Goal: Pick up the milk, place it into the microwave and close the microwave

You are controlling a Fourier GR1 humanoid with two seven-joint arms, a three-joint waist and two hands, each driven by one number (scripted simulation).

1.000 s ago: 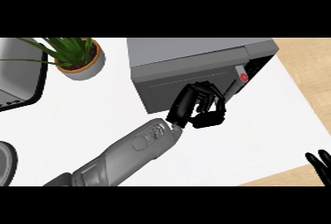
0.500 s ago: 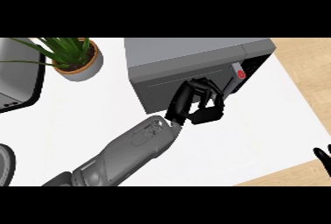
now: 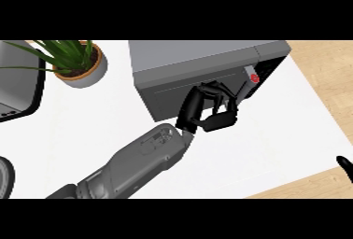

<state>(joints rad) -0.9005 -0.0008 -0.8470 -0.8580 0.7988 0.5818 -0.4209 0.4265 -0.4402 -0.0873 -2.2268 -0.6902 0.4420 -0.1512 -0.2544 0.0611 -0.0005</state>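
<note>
The grey microwave stands at the back of the white counter, its door face turned toward me and a red mark on the door handle by the panel at its right. My left hand reaches in from the lower left. Its relaxed, bent fingers rest against the right part of the door face, beside the panel, and hold nothing. No milk shows anywhere; the microwave's inside is hidden. Only a dark tip of my right hand shows at the right edge, low over the floor side.
A potted plant stands at the back left of the counter. A dark-rimmed appliance sits at the left edge. The counter's right edge runs diagonally, with wooden floor beyond it.
My left hand has edged slightly up against the microwave's door face, which now lies closer to the body. The right hand has slid further out past the right edge.
</note>
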